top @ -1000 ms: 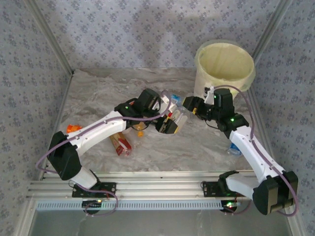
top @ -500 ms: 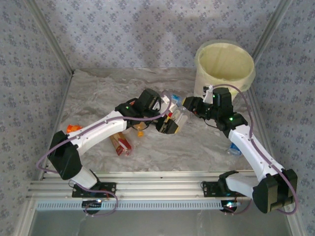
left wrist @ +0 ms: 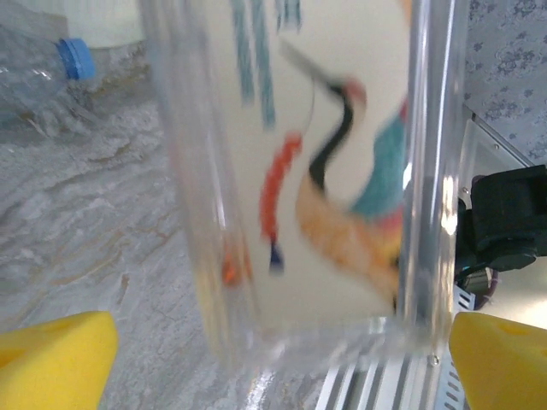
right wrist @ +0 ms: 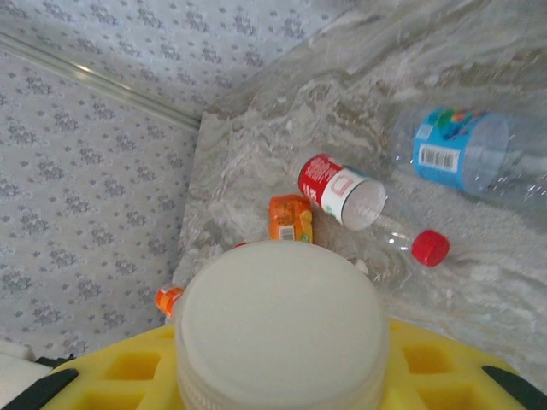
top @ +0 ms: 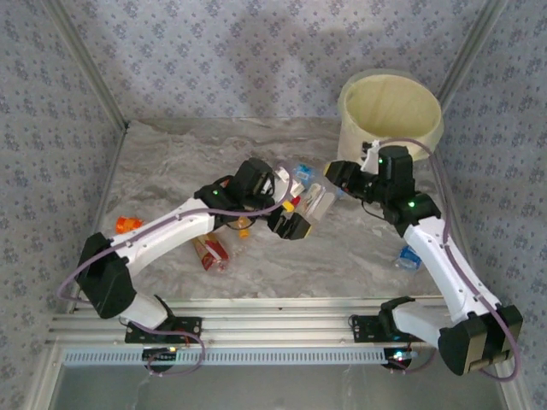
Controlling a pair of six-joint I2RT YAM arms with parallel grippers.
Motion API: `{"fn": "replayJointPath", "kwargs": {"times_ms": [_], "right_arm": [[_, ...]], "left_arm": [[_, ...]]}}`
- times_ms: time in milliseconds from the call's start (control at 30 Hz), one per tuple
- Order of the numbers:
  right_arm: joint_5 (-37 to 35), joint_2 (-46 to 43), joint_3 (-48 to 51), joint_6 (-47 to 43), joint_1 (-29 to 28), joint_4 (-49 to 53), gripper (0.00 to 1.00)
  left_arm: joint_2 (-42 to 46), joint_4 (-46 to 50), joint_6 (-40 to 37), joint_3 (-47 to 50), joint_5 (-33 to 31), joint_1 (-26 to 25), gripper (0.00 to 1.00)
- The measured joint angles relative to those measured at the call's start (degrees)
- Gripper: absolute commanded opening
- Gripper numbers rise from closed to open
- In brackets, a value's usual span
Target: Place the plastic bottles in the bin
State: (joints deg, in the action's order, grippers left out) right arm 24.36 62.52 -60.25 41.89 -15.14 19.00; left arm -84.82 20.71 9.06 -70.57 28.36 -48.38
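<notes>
A clear bottle (top: 313, 200) with a cream label printed in red, teal and orange is held tilted above the middle of the table (top: 171, 162), its white cap (right wrist: 282, 320) turned toward 1 o'clock. It is between the open fingers of the left gripper (top: 289, 220), whose yellow pads (left wrist: 51, 359) are seen on either side of it. The cap is set between the yellow fingers (right wrist: 120, 367) of the right gripper (top: 336, 177); they are pressed on it.

The bin (top: 391, 111) is stood at 1 o'clock from the bottle, and a pale liner is seen inside it. A blue-capped bottle (top: 301, 173) is lying just beside the held one at 12 o'clock. A red-labelled bottle (top: 210, 249) is at 8 o'clock, an orange bottle (top: 126, 225) well apart at 9 o'clock, and a blue-labelled bottle (top: 408, 256) at 4 o'clock.

The left arm is stretched from 7 o'clock to the centre. The right arm is bent in from 5 o'clock.
</notes>
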Motion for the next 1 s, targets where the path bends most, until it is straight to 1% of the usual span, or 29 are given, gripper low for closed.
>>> {"fn": "replayJointPath", "kwargs": {"times_ms": [167, 367, 467, 733, 867, 1000], "right_arm": [[-2.9, -0.5, -6.3, -3.4, 2.0, 5.2, 0.32], [-6.7, -0.2, -16.6, -8.9, 4.7, 9.6, 0.31], [-9.6, 1.6, -23.2, -11.7, 5.9, 10.8, 0.31], [-20.4, 9.0, -37.3, -19.7, 6.5, 12.2, 0.31], [-26.9, 13.8, -42.7, -23.7, 6.6, 12.1, 0.30], [-32.9, 17.8, -45.4, -26.7, 6.8, 11.1, 0.28]], "left_arm": [[5.3, -3.1, -0.5, 2.1, -3.2, 0.0, 0.99], [11.7, -8.8, -2.2, 7.9, -10.4, 0.1, 1.00], [13.9, -11.5, -3.1, 11.1, -13.2, 0.1, 1.00], [16.7, -17.0, -4.5, 15.3, -21.7, 0.2, 1.00], [17.2, -18.1, -4.5, 16.3, -24.2, 0.4, 1.00], [17.2, -18.6, -4.5, 16.7, -25.5, 0.4, 1.00]]}}
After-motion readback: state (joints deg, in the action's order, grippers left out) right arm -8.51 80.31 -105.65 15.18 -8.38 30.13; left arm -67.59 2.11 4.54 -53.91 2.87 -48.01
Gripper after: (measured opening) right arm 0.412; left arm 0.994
